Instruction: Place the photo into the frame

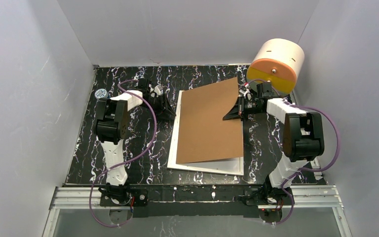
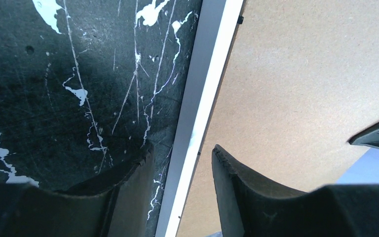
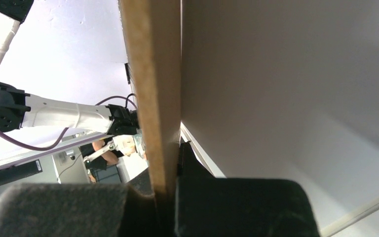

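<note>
Top external view: one backing board (image 1: pixel 209 123) is clamped by the right gripper (image 1: pixel 229 114) over one frame (image 1: pixel 205 168); the left gripper (image 1: pixel 171 113) is partly open.

I'm looking down on a black table (image 1: pixel 128 163) veined with white like marble. It's boxed in by plain white panels: side wall (image 1: pixel 24 98) at nine o'clock, back wall (image 1: pixel 187 29) at twelve, far-side wall (image 1: pixel 360 74) at three. The light is soft and even. At six o'clock a silver metal rail (image 1: pixel 74 197) runs along the table's near edge, with a grey panel (image 1: pixel 202 224) just below it.
</note>
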You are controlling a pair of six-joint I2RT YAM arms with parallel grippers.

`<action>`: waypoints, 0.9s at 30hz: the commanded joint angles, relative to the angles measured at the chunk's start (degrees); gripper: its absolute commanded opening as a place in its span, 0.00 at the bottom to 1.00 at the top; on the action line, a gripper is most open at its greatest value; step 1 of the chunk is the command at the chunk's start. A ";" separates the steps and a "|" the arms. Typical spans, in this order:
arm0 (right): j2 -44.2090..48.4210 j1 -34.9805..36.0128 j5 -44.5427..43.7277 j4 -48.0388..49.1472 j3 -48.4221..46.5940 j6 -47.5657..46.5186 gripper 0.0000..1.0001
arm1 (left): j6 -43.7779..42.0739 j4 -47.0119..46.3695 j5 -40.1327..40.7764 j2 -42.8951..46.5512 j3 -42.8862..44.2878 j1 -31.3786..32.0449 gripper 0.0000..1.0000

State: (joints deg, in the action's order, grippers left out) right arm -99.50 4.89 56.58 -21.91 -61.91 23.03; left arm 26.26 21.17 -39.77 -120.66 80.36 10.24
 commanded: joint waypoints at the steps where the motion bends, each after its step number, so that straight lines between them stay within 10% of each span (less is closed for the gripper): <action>1: -0.57 0.06 1.19 3.67 1.70 1.16 0.01 | -0.77 1.61 1.17 -1.83 0.34 0.75 0.45; 27: 3.30 0.16 -2.24 9.61 10.29 7.39 0.01 | 0.46 1.33 4.43 -2.90 1.06 1.97 0.44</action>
State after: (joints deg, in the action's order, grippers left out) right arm -98.28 4.78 56.97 -12.56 -53.25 29.78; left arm 27.53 21.02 -39.51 -121.43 81.28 11.46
